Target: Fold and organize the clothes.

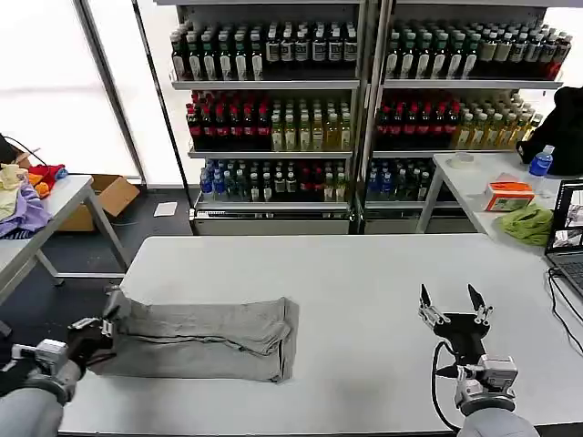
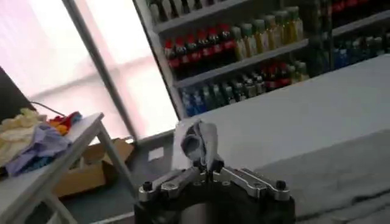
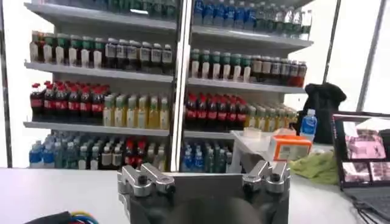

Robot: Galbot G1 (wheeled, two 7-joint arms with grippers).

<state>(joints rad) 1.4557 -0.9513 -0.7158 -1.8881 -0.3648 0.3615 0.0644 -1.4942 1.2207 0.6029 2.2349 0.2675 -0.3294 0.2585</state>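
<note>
One of the clothes, a light grey shirt (image 1: 205,339), lies folded into a long band on the left part of the white table (image 1: 364,282). My left gripper (image 1: 107,319) is at the shirt's left end, near the table's left edge. It is shut on a bunched corner of the cloth. In the left wrist view that grey corner (image 2: 201,140) stands up out of the left gripper (image 2: 209,167). My right gripper (image 1: 450,308) hovers over bare table at the front right, well apart from the shirt. In the right wrist view the right gripper (image 3: 204,179) is open with nothing between its fingers.
Shelves of bottles (image 1: 273,100) stand behind the table. A side table (image 1: 36,214) with piled clothes and a cardboard box (image 1: 105,196) stands at the left. At the right another table holds a laptop (image 1: 567,237), an orange box (image 1: 507,194), a green cloth (image 1: 528,223) and a water bottle (image 1: 541,161).
</note>
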